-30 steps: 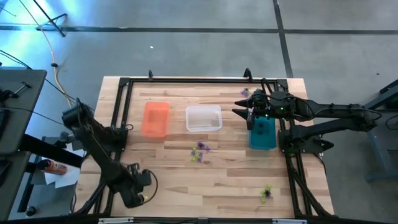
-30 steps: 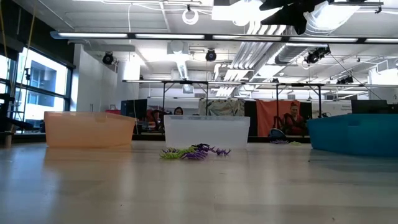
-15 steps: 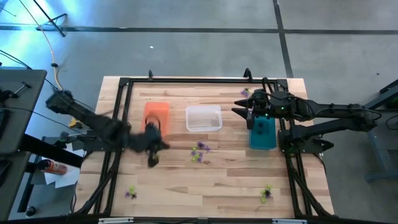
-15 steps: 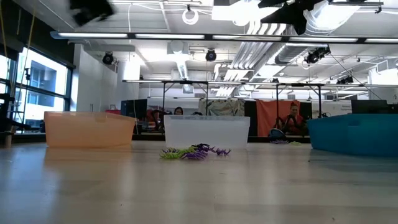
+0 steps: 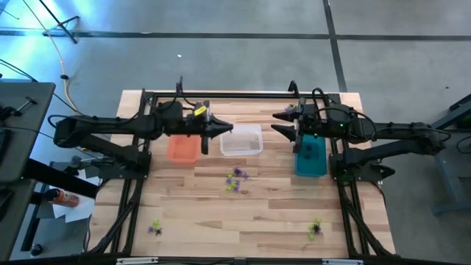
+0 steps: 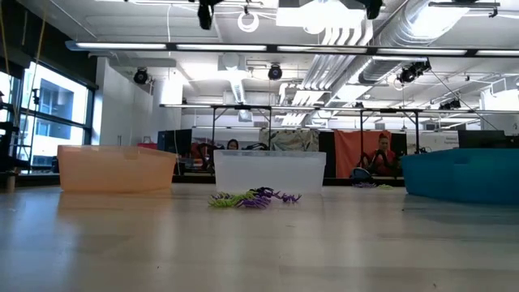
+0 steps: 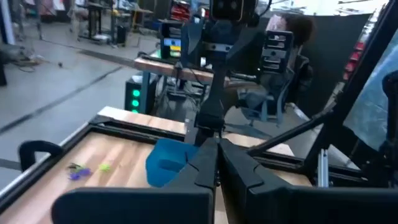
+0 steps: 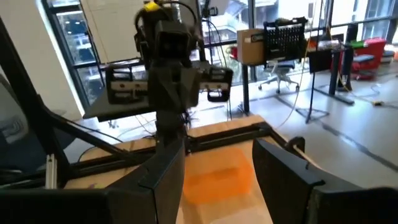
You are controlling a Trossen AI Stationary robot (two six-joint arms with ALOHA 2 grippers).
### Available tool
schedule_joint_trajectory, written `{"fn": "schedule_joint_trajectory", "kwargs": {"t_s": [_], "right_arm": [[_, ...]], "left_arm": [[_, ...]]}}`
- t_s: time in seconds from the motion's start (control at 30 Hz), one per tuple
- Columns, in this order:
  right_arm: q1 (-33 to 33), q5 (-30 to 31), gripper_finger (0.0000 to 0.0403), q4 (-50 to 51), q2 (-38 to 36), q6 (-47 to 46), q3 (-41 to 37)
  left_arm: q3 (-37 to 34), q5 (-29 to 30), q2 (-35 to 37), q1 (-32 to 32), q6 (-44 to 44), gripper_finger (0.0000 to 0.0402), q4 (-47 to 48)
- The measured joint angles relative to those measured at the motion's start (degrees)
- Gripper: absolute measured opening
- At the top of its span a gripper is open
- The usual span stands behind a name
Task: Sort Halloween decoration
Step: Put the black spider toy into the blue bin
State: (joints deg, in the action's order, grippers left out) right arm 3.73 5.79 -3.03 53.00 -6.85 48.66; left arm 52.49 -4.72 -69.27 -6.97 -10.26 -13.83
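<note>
The Halloween decoration lies in small purple, green and black clusters on the wooden table: one at mid-table [image 5: 235, 179] [image 6: 255, 197], one near left [image 5: 154, 228], one near right [image 5: 315, 227], one at the far right [image 5: 291, 109] [image 7: 87, 169]. My left gripper [image 5: 227, 129] [image 7: 216, 148] is shut and points level toward the table's right, high above the clear bin's left edge. It holds a small thin thing at its fingertips. Facing it, my right gripper [image 5: 278, 123] [image 8: 217, 165] stands open and empty, high in the air by the teal bin's far end.
Three bins stand in a row across the table: orange [image 5: 182, 149] [image 8: 217, 174], clear [image 5: 243, 140] [image 6: 269, 170], teal [image 5: 310, 158] [image 7: 165, 163]. A black frame [image 5: 221, 94] runs around the table's edges. People sit in the room behind.
My left gripper has swung up from the table's near left corner toward the far side and the right, to above the orange and clear bins. It has turned from pointing down to level and stays shut. A trinket cluster now shows where it was. My right gripper has tipped up slightly.
</note>
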Motion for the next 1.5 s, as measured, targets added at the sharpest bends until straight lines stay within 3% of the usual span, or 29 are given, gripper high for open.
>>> {"fn": "schedule_joint_trajectory", "kwargs": {"t_s": [0.33, 0.53, 0.73, 0.87, 1.1, 1.37, 1.5], "right_arm": [[-0.02, -0.25, 0.0183, -1.88, 1.8, -1.45, 0.0], [-2.02, 0.5, 0.0183, -8.56, 9.72, 1.15, 1.14], [-4.71, 15.57, 0.0183, -8.77, 20.79, 9.83, 8.38], [-5.29, 23.3, 0.0183, -8.63, 26.06, 11.37, 12.43], [-5.51, 20.3, 0.0183, -8.46, 33.02, 10.22, 18.84], [-5.55, 27.02, 0.0177, -8.4, 35.32, 10.32, 22.12], [-5.55, 27.58, 0.0158, -8.49, 34.85, 10.33, 22.32]], "left_arm": [[-0.07, 0.09, -1.8, 0.73, -0.23, 0.0, -3.63], [-0.04, 5.19, -2.52, 0.71, -1.33, 0.0, -9.2], [-0.04, 14.31, -3.49, 0.82, -5.81, 0.0, -10.3], [-0.04, 17.05, -3.76, 0.89, -6.16, 0.0, -10.69], [-0.04, 18.73, -3.74, 0.91, -6.16, 0.0, -11.36], [0.02, 18.83, -3.7, 1.08, -6.12, 0.0, -11.06], [0.02, 18.83, -3.7, 1.08, -6.11, 0.0, -11.01]]}}
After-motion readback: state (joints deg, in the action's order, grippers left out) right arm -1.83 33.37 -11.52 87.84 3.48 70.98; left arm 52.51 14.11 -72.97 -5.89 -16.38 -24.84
